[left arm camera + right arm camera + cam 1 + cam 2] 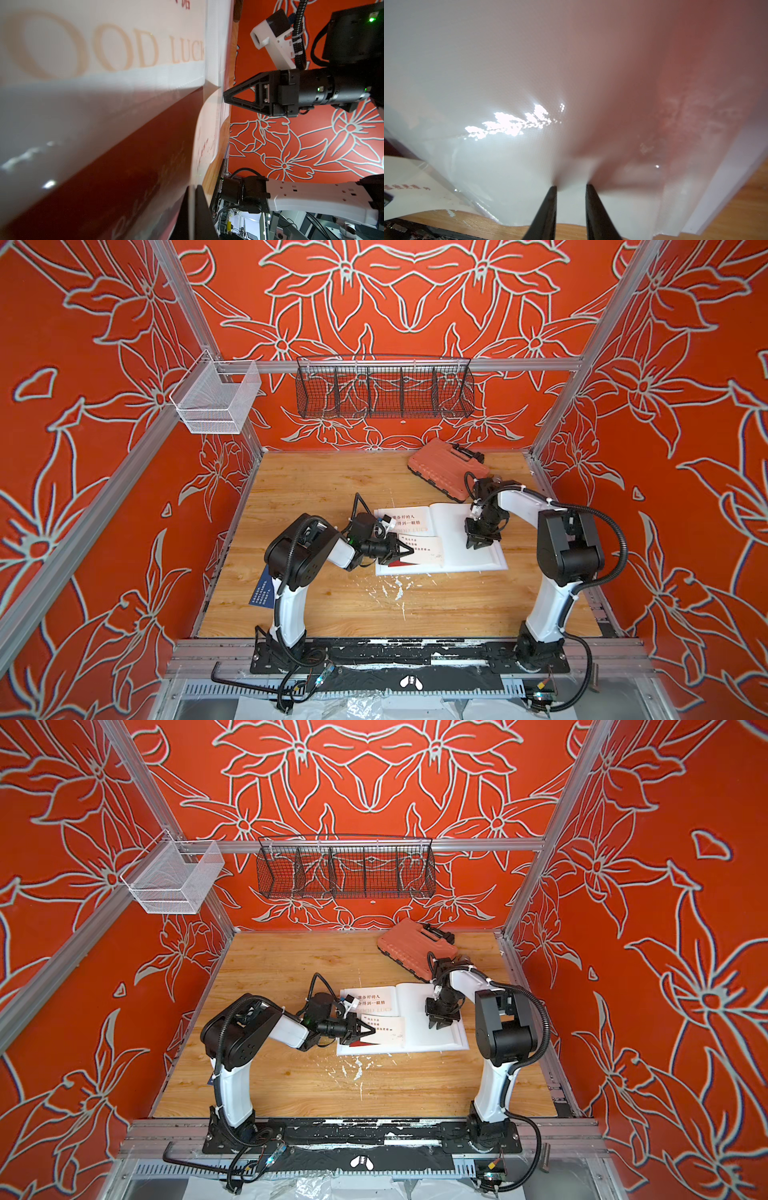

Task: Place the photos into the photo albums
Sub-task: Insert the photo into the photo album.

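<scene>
1. Photo album, thick white book (469, 531), lay open at mid-table, just in front of orange ribbed plastic case (444, 466).
2. Left gripper (409, 551) clamped shut on cream card with red print (401, 563) over left page.
3. Right gripper (571, 187) pinched clear page sleeve (508, 93), jaws narrowly apart.
4. Navy blue card (262, 591) lay beside left arm.

Orange walls (415, 294) with white flower outlines, aluminium frame rails (415, 364), wooden tabletop (324, 489), evenly lit

navy card (261, 591) half hidden behind left arm, its text unreadable
</scene>
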Controlling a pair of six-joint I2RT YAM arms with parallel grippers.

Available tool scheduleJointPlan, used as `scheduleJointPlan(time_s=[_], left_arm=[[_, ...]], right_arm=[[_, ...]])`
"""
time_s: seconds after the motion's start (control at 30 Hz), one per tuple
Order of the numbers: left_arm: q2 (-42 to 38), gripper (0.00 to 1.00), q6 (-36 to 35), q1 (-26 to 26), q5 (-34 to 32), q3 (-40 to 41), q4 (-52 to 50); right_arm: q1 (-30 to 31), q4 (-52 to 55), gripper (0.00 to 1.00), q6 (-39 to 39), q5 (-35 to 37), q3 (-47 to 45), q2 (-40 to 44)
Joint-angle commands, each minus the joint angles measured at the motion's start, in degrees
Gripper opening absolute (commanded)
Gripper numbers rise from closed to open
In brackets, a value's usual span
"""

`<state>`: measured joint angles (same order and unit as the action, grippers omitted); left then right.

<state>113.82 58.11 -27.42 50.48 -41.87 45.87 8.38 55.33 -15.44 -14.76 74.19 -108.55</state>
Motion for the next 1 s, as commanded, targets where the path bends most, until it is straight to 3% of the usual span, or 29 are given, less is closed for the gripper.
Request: scheduleJointPlan(time_s=[0.0,0.6,0.97], left_arm=[[1.41,0.00,0.21,-0.60,0.50,0.04,0.89],[-1.68,0.00,2.88,-4.18,-9.06,1.45,1.09],[-7.40,0.00,-1.15,-6.17,-15.49,-0.21,-11.19]], right_arm=[[0.07,1.78,0.27,0.06,0.36,0.72,-0.94],[0.20,-0.42,0.27,-0.72,-3.95,-1.42,1.13],[0.13,-0.18,0.29,1.55,-3.63,-0.78,2.48]])
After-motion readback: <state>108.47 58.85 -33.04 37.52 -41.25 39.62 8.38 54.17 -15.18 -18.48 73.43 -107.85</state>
